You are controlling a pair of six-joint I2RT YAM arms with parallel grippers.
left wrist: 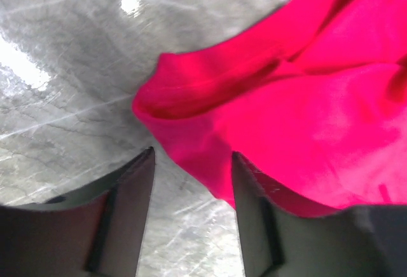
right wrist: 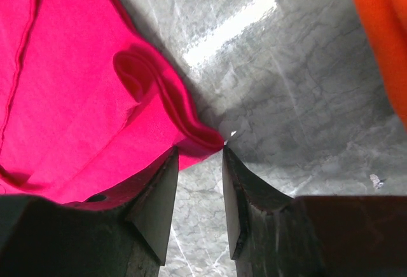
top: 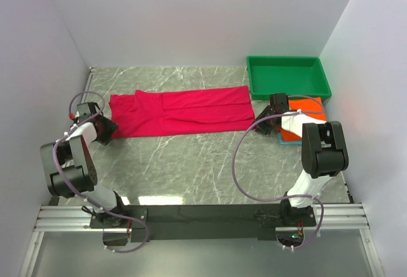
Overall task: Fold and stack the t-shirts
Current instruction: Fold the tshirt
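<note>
The crimson-pink t-shirt is laid flat on the marble table as a long, narrow strip, folded lengthwise, and it is spanned end to end by the two arms. The left gripper is found at the strip's left end with its jaws apart and nothing clamped between them. Bare table is seen through most of the gap, while a rolled hem of the shirt is spread just ahead of the tips and along the inner side of the finger on the right of that wrist view; whether it is touched cannot be told.

The right gripper is placed at the strip's other end, its jaws likewise parted. A curled corner of the shirt is seen just ahead of the opening, and the cloth is carried off behind the finger on the left of that view.

Beyond the right jaws, an orange t-shirt is stacked, folded, on a teal t-shirt, just beside a green tray.
</note>
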